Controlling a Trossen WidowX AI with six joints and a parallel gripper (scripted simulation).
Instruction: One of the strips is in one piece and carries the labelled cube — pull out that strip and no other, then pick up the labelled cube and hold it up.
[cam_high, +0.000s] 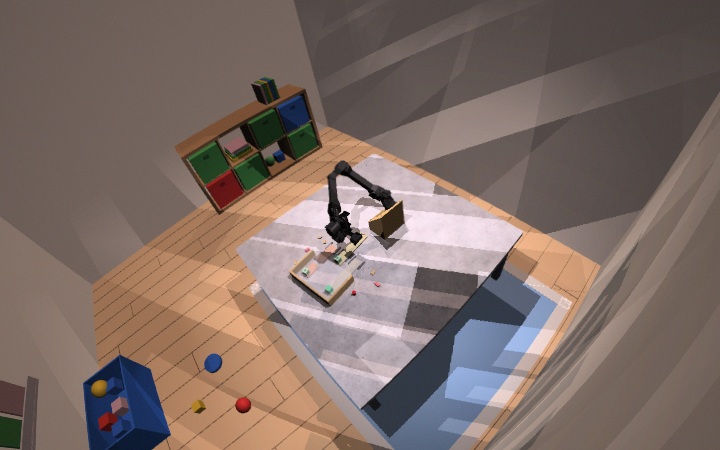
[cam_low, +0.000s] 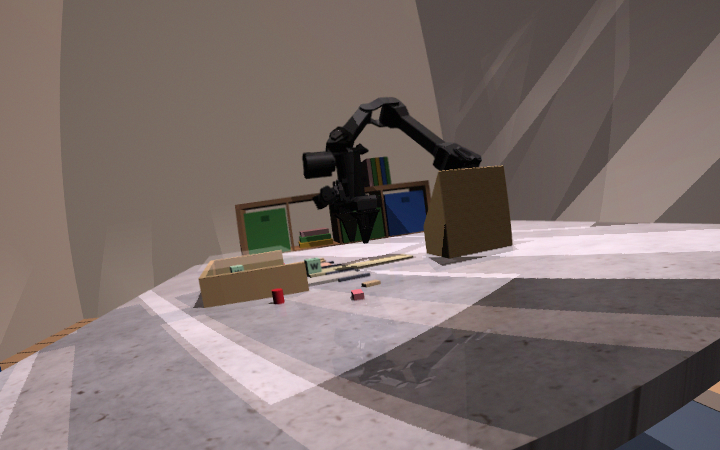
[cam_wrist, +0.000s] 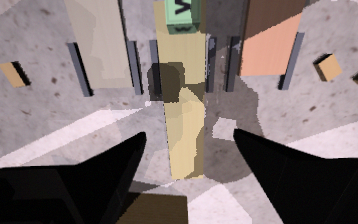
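My gripper (cam_low: 360, 241) (cam_wrist: 189, 134) is open and empty, above the outer part of the yellow strip (cam_high: 357, 245) (cam_low: 390, 260) (cam_wrist: 186, 150), with a fingertip to either side of it in the wrist view. The strip runs between two rails and carries a green cube marked W (cam_high: 338, 258) (cam_low: 313, 266) (cam_wrist: 182, 11), clear of the walled tray (cam_high: 309, 288) (cam_low: 254, 284). A grey strip (cam_wrist: 102, 55) lies to the left in the wrist view, a salmon strip (cam_high: 330, 248) (cam_wrist: 272, 52) to the right. Two more green cubes (cam_high: 328, 289) (cam_high: 305, 271) are inside the tray.
A tall brown block (cam_high: 390, 220) (cam_low: 472, 212) (cam_wrist: 155, 209) stands close behind the yellow strip's outer end. Dark rails (cam_wrist: 81, 70) (cam_wrist: 291, 65) flank the strips. A red cylinder (cam_high: 353, 292) (cam_low: 278, 296), a pink block (cam_high: 376, 283) (cam_low: 357, 294) and small tan blocks (cam_low: 371, 283) (cam_wrist: 328, 68) lie around.
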